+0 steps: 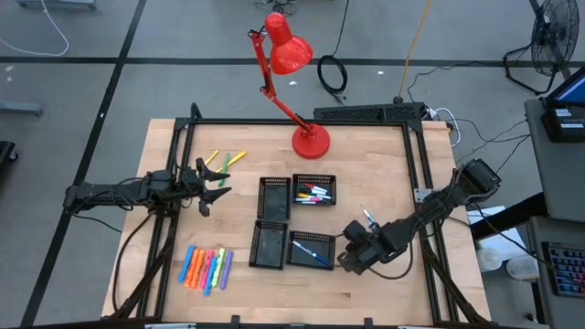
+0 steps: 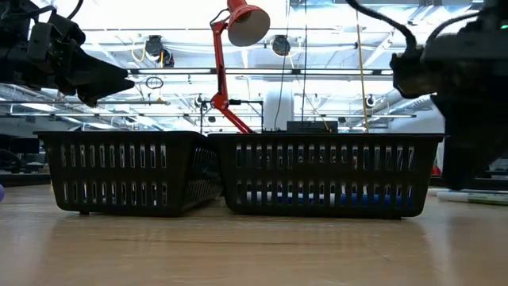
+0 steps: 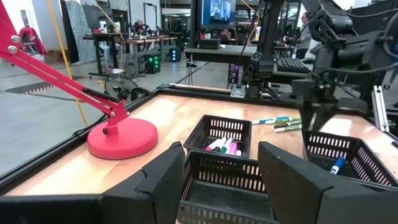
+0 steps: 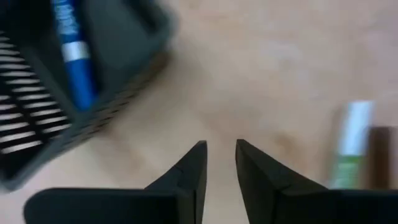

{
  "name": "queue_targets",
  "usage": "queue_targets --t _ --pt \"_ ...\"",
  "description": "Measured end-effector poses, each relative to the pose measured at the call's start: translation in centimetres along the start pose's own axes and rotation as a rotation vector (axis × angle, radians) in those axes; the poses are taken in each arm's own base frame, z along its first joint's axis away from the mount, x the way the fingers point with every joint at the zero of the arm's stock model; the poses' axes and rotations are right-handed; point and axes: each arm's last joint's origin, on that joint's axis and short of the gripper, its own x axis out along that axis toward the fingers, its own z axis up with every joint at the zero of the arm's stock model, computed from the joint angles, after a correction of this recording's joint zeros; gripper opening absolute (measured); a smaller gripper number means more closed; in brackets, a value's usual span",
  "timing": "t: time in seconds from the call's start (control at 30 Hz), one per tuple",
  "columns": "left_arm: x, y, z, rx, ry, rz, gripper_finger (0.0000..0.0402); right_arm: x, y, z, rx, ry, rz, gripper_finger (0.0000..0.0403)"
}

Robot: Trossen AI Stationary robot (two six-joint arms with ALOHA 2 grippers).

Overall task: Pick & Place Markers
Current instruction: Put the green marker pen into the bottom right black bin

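Four black mesh trays stand mid-table. The far right tray (image 1: 313, 190) holds several markers. The near right tray (image 1: 309, 249) holds one blue marker (image 4: 74, 53). Neon highlighters (image 1: 206, 268) lie in a row at the near left, and yellow-green markers (image 1: 224, 160) lie at the far left. My right gripper (image 4: 221, 149) points steeply down over bare wood just right of the near right tray, its fingers a little apart with nothing between them. A white and green marker (image 4: 351, 143) lies on the table beside it. My left gripper (image 3: 221, 168) waits level and open at the table's left.
A red desk lamp stands with its base (image 1: 310, 141) at the far middle of the table. A black frame rail (image 1: 420, 164) runs along the table's right side. More markers (image 1: 368, 217) lie on the wood just beyond my right gripper.
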Motion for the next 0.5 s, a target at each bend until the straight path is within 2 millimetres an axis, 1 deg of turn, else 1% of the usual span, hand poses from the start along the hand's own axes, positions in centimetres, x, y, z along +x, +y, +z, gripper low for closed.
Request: queue_targets --t 0.2,0.4,0.5 --pt "0.0 0.0 0.0 0.0 0.0 0.0 0.0209 -1.1 -0.4 0.5 0.008 -0.038 0.0 0.0053" --pt "0.0 0.0 0.0 0.0 0.001 0.0 0.0209 -1.1 -1.0 0.4 -0.012 -0.028 -0.065 0.0045" --pt "0.0 0.0 0.0 0.0 0.001 0.0 0.0209 -1.2 -1.5 0.3 0.006 -0.02 -0.109 0.0045"
